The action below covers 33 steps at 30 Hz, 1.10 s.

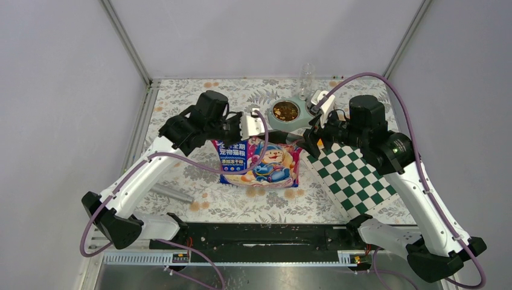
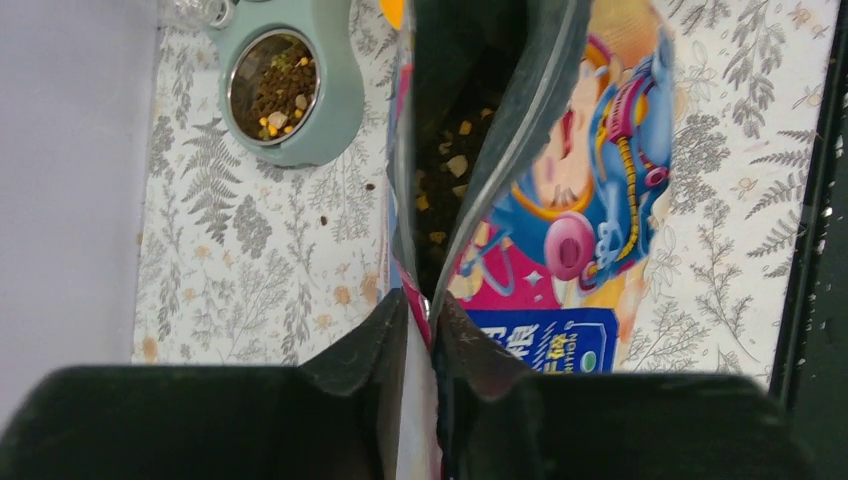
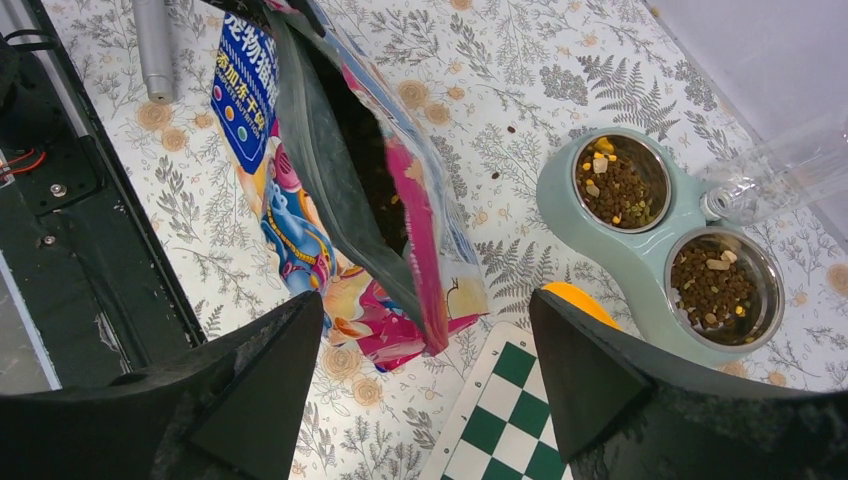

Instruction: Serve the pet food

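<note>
The pet food shows as brown and tan kibble in both cups of a mint double bowl (image 3: 640,250), in the nearer cup (image 3: 620,185) and the farther cup (image 3: 712,285). More kibble (image 2: 450,165) lies inside the open cartoon-printed bag (image 1: 259,162). My left gripper (image 2: 432,322) is shut on the bag's top edge and holds its mouth open. My right gripper (image 3: 428,330) is open and empty, above the bag's corner and the checkerboard. An orange scoop (image 3: 575,300) peeks out beside the bowl, partly hidden by my right finger.
A green-white checkerboard mat (image 1: 353,175) lies right of the bag. A clear bottle (image 1: 307,78) stands behind the bowl (image 1: 285,112). A grey metal cylinder (image 1: 172,193) lies at the front left. A few loose pellets (image 2: 322,220) lie on the floral cloth.
</note>
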### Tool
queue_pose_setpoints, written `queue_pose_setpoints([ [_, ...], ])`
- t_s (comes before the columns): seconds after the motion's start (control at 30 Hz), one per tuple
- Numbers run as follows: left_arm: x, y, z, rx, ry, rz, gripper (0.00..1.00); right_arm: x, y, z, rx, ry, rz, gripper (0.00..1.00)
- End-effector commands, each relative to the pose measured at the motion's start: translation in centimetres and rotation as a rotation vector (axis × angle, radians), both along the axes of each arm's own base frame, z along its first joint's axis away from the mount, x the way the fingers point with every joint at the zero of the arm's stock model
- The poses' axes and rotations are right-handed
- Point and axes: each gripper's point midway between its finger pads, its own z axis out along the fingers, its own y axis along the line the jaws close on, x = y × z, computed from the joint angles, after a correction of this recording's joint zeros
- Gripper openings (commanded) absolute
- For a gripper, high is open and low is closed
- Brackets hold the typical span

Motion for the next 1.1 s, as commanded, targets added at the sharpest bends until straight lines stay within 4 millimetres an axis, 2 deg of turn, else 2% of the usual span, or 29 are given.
queue_pose_setpoints([
  [0.0, 0.5, -1.7, 2.5, -0.073, -0.061, -0.036, 0.00, 0.1, 0.0, 0.8, 0.006, -0.052, 0.004, 0.84],
  [0.13, 0.6, -1.8, 2.7, -0.075, -0.070, -0.040, 0.00, 0.1, -0.1, 0.9, 0.005, -0.057, 0.001, 0.84],
  [0.2, 0.7, -2.0, 2.7, -0.080, -0.066, -0.037, 0.18, 0.1, -0.1, 1.0, 0.006, -0.060, 0.001, 0.84],
  [0.27, 0.7, -2.3, 2.6, -0.080, -0.062, -0.039, 0.30, 0.1, -0.1, 1.0, 0.005, -0.060, 0.001, 0.84],
  [0.37, 0.7, -2.7, 2.3, -0.077, -0.059, -0.045, 0.35, 0.2, -0.1, 0.9, 0.003, -0.060, -0.001, 0.84],
  [0.47, 0.7, -3.1, 2.1, -0.072, -0.055, -0.052, 0.33, 0.2, -0.2, 0.9, 0.001, -0.064, -0.004, 0.84],
  [0.5, 0.6, -3.2, 2.0, -0.071, -0.054, -0.054, 0.28, 0.2, -0.2, 1.0, 0.002, -0.066, -0.006, 0.84],
  [0.57, 0.6, -3.3, 2.0, -0.069, -0.055, -0.060, 0.01, 0.2, -0.3, 1.0, 0.001, -0.070, -0.009, 0.84],
  [0.73, 0.6, -3.4, 2.0, -0.070, -0.057, -0.064, 0.00, 0.2, -0.6, 1.0, -0.008, -0.079, -0.020, 0.84],
  [0.83, 0.8, -3.5, 2.0, -0.072, -0.052, -0.048, 0.16, 0.3, -0.7, 1.2, -0.009, -0.083, -0.024, 0.84],
  [0.9, 0.8, -3.6, 2.0, -0.074, -0.050, -0.051, 0.21, 0.2, -0.7, 1.3, -0.007, -0.086, -0.025, 0.84],
  [1.07, 0.8, -3.6, 2.6, -0.081, -0.067, -0.044, 0.19, 0.2, -0.6, 1.2, -0.006, -0.080, -0.020, 0.84],
])
